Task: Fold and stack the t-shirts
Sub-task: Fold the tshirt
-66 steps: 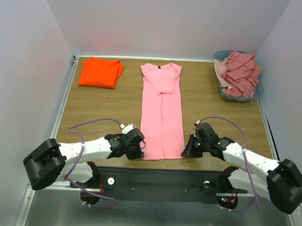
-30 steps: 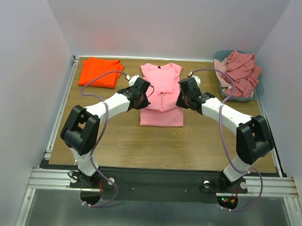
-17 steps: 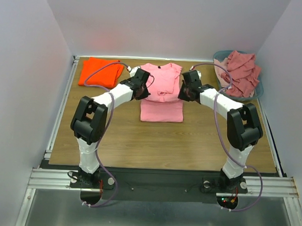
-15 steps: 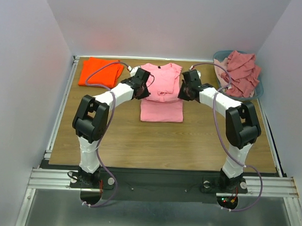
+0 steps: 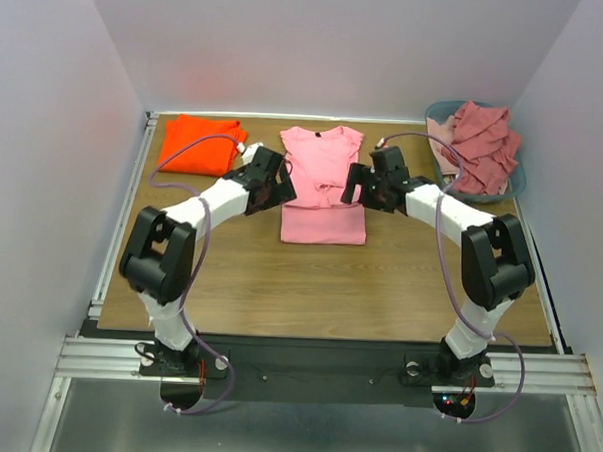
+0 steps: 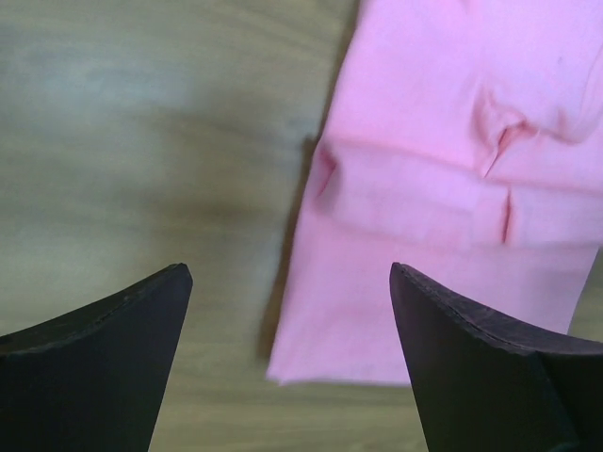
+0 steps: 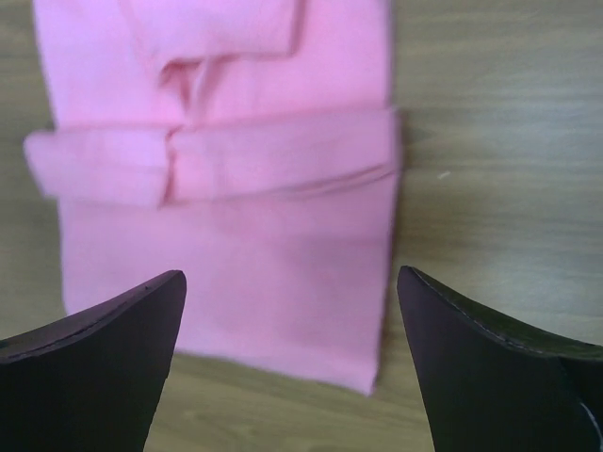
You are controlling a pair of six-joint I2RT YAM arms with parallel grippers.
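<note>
The light pink t-shirt [image 5: 323,192] lies at the table's middle back, its lower half folded up over its chest, with the dark neck label at the far end. My left gripper [image 5: 276,187] hovers open over its left edge, and my right gripper [image 5: 354,187] hovers open over its right edge. In the left wrist view, the pink t-shirt [image 6: 443,188] shows its lower left corner between the open left gripper [image 6: 287,268]. The right wrist view has the pink t-shirt [image 7: 236,245] under the open right gripper [image 7: 291,273]. An orange-red t-shirt [image 5: 199,144] lies folded at the back left.
A grey-blue tub [image 5: 470,186] at the back right holds crumpled dusty rose t-shirts [image 5: 482,144]. The wooden table [image 5: 279,285] has metal rails along its left edge and near edge. White walls close in the back and both sides.
Both grippers carried the pink t-shirt's hem from the near edge up over its chest, then opened and let it go. They have since drawn back a little from the fold.
</note>
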